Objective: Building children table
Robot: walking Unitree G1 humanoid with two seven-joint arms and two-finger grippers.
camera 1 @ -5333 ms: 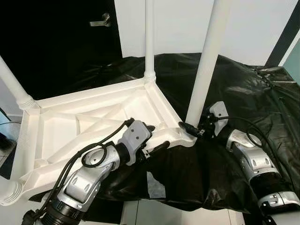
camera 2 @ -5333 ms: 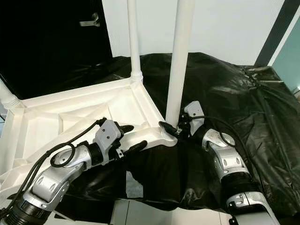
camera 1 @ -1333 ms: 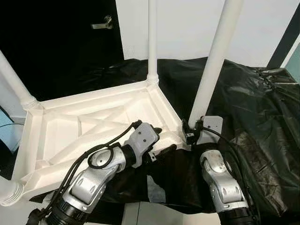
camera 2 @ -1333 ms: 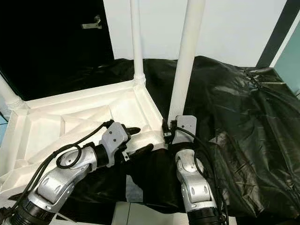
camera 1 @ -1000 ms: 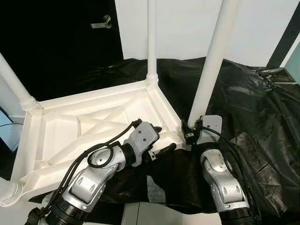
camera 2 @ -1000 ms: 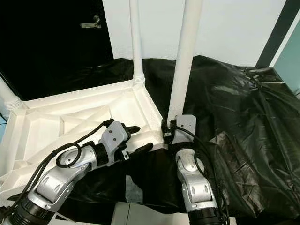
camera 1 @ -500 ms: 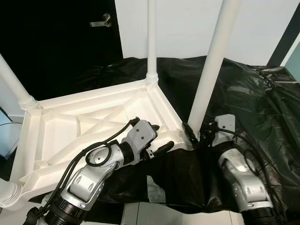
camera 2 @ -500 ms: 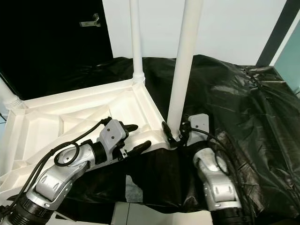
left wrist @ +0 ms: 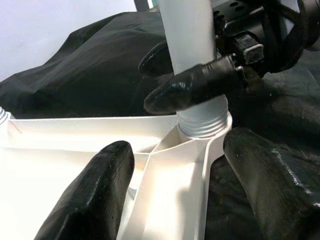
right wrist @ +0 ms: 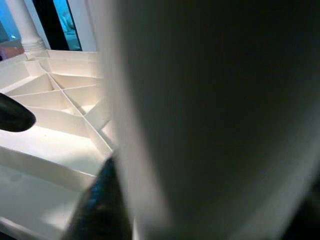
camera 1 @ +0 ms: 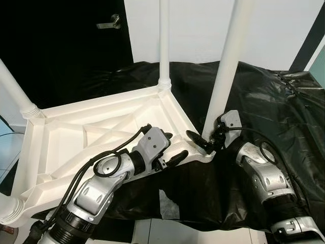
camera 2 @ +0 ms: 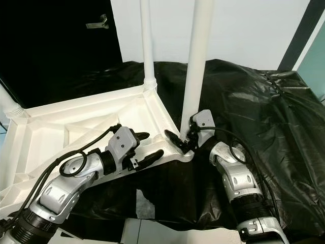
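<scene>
Upright table leg (camera 1: 223, 81) blocks right gripper (camera 1: 203, 144), open frame (camera 1: 76, 137) leftward

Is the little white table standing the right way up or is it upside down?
Upside down. The table lies with its ribbed underside facing up on the black sheet, and its legs point up.

White wall (camera 1: 193, 25), black door (camera 1: 66, 46) with lever handle (camera 1: 108, 22).

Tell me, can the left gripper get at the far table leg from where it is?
Probably not. The left gripper straddles the tabletop's near rim, and the far leg stands at the opposite corner, well beyond it.
</scene>
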